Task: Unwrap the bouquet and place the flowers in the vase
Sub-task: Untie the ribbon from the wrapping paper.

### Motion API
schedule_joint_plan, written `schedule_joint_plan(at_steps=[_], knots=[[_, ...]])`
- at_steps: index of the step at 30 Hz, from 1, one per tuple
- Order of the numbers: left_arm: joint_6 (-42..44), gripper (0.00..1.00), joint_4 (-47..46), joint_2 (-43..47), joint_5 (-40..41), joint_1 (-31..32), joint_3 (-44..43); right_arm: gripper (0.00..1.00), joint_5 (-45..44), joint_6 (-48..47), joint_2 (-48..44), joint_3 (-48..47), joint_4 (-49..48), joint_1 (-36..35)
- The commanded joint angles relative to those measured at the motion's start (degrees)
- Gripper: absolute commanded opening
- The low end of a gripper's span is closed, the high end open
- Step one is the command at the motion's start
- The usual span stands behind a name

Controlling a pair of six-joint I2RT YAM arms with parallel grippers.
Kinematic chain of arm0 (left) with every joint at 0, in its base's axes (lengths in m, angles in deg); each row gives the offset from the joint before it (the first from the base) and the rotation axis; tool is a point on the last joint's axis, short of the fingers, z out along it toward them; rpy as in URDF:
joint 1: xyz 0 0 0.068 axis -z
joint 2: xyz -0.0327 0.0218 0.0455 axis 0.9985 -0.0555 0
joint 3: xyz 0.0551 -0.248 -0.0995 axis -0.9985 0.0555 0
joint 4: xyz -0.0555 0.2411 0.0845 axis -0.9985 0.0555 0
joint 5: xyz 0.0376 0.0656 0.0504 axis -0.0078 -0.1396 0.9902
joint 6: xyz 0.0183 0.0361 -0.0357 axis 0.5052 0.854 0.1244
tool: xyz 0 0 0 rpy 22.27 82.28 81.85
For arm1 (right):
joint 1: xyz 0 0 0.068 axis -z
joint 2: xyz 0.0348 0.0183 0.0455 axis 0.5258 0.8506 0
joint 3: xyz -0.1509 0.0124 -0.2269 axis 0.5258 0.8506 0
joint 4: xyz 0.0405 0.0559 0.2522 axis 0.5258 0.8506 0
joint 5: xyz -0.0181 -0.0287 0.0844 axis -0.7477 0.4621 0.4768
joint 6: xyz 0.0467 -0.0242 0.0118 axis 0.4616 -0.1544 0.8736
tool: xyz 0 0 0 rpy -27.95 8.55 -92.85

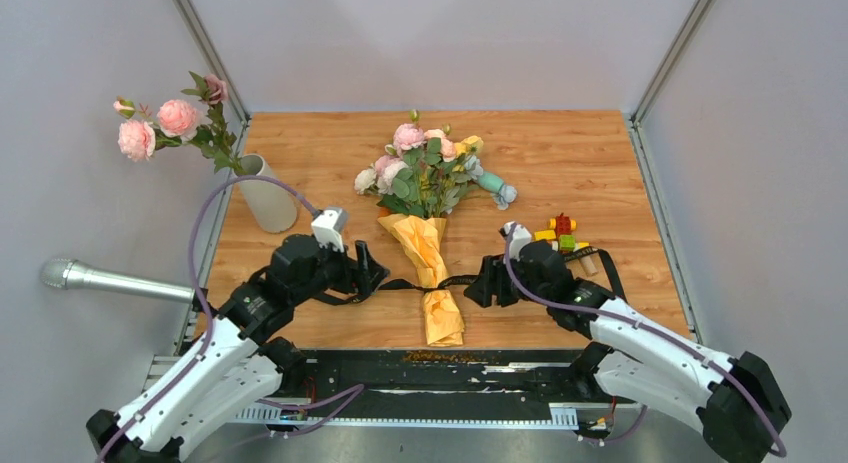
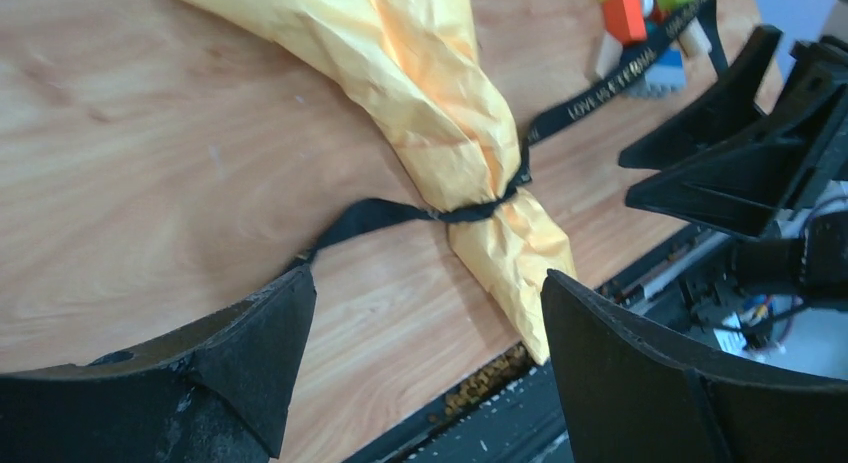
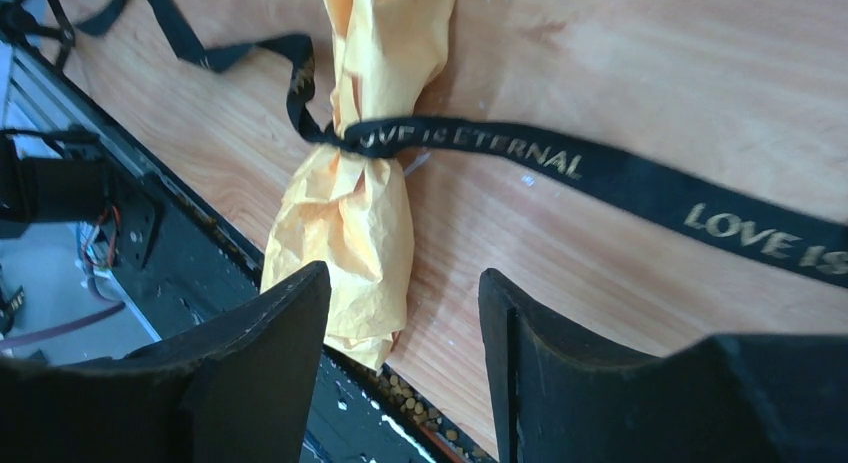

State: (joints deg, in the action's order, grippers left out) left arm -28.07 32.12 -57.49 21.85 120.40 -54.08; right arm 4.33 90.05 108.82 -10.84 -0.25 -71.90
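Bouquet (image 1: 424,245) lies on the table (image 1: 300,153), tied with a black strap (image 3: 500,149). My left hand (image 1: 374,271) and my right hand (image 1: 482,281) are open, one each side.

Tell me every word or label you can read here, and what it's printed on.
"LOVE IS ETERNAL": gold letters on the black strap tied round the orange paper; in the right wrist view the first word is partly lost in the knot.
"LOVE IS": the print repeats further along the same strap, cut off by the picture's edge.
"LOVE IS ETERNAL": same strap in the left wrist view, small but readable.
No text shows on the toy blocks or the paper.
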Motion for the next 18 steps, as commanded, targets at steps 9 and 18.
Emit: schedule_joint_plan(at_steps=[9, 18], knots=[[-18.57, 0.9, -25.92, -6.24, 8.22, 17.22, 15.95, 0.53, -6.5, 10.07, 9.69, 5.62, -15.47, -12.41], [-22.58, 0.84, -36.65, -11.55, 8.03, 20.22, 21.58, 0.39, -6.46, 13.38, 14.59, 8.18, -22.11, -16.8]])
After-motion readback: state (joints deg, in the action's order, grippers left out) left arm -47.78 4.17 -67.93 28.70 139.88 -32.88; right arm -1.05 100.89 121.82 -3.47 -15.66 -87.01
